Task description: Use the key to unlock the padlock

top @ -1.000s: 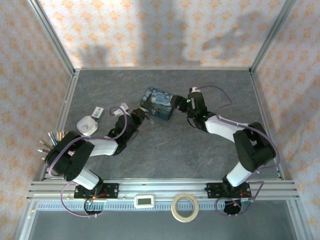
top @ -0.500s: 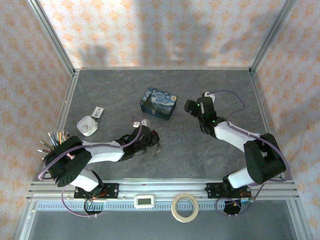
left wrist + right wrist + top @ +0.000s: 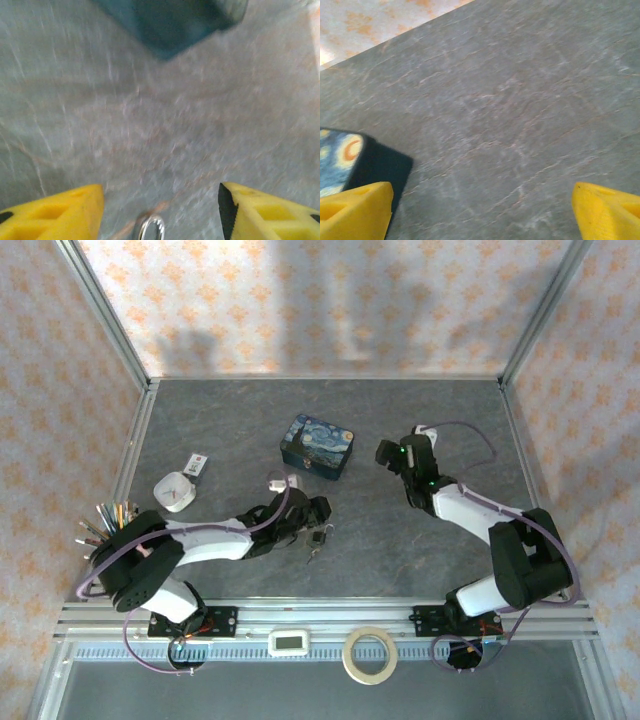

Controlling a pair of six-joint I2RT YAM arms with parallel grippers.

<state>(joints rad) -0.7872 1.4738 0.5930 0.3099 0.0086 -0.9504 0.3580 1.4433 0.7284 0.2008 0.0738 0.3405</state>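
The padlock (image 3: 322, 534) is now seen lying loose on the counter (image 3: 420, 560) at lower centre of the top view, below the tin (image 3: 317, 445) and well apart from it. A moment earlier it was carried there by the left arm; it has since been let go. The left fingers (image 3: 55, 210) are spread apart with nothing gripped. In the left wrist view the shackle (image 3: 151, 229) is caught at the bottom edge between them, untouched. A small silvery piece just below the padlock is taken for the key (image 3: 313, 555). Whether it sits in the lock or just beside it cannot be told.

The right fingers (image 3: 355, 205) have been pulled back from the tin. They are held wide open and empty to its right.

Judgement: the padlock looks to be off the tin and released. The shackle's state, locked or free, cannot be made out at this size.
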